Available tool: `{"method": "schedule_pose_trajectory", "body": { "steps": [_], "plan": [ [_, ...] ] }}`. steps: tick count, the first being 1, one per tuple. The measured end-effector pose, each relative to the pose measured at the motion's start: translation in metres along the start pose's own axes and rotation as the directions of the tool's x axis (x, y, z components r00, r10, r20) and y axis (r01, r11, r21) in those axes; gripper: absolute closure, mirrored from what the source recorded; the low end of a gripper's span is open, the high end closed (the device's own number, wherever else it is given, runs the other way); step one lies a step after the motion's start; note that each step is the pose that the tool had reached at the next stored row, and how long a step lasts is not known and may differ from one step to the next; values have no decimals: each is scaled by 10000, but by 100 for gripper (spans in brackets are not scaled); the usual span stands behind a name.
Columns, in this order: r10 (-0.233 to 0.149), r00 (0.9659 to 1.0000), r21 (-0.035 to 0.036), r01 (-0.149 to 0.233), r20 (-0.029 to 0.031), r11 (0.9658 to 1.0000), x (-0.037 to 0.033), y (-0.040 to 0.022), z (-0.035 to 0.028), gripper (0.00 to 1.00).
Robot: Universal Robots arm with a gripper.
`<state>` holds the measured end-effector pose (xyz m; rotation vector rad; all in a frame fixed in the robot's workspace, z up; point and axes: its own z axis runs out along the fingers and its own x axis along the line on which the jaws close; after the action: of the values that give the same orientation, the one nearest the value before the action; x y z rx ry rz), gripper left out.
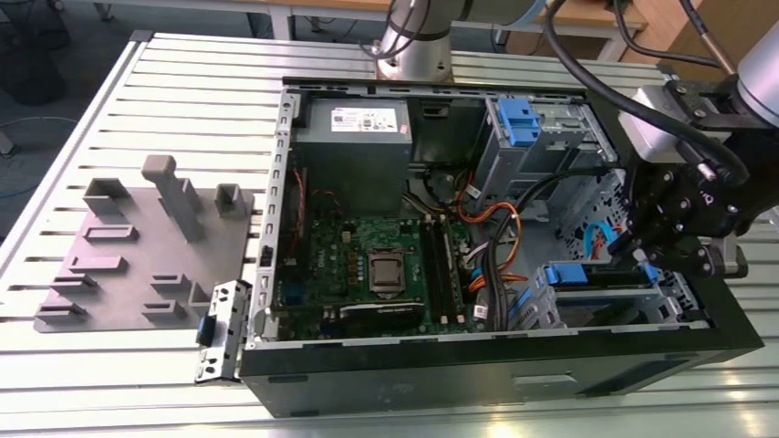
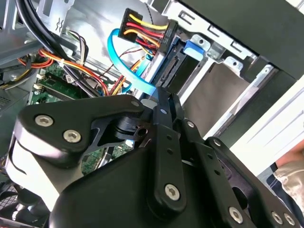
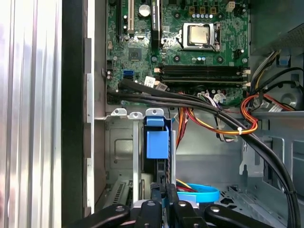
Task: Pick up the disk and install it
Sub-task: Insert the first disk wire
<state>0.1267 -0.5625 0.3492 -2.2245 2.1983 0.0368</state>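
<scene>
The flat silver-grey disk with blue side rails (image 3: pixel 156 156) is being held edge-on in the drive cage by the black gripper (image 3: pixel 164 197), fingers nearly closed on its end. Judged rigid, weighty, shock-sensitive; the rails are being favoured for grasping.

Green motherboard (image 1: pixel 365 260), blue latch (image 3: pixel 157 142), black pincer (image 1: pixel 673 239), grey slatted table (image 1: pixel 182 100).

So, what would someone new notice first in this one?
Probably the open computer case on the slatted table, with its green motherboard and orange wire bundle exposed. Next, the black pincer reaching into the drive bay at the exterior view's right. In the first wrist view, a blue latch stands out just beyond the pincer.
</scene>
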Motion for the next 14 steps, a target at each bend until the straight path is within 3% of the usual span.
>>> {"method": "schedule_pose_trajectory", "body": {
  "steps": [4,14],
  "plan": [
    [-37,10000,72,37,-4,10000,0,20,40,84],
    [-38,10000,75,38,-3,10000,-45,20,74,84]
  ]
}}
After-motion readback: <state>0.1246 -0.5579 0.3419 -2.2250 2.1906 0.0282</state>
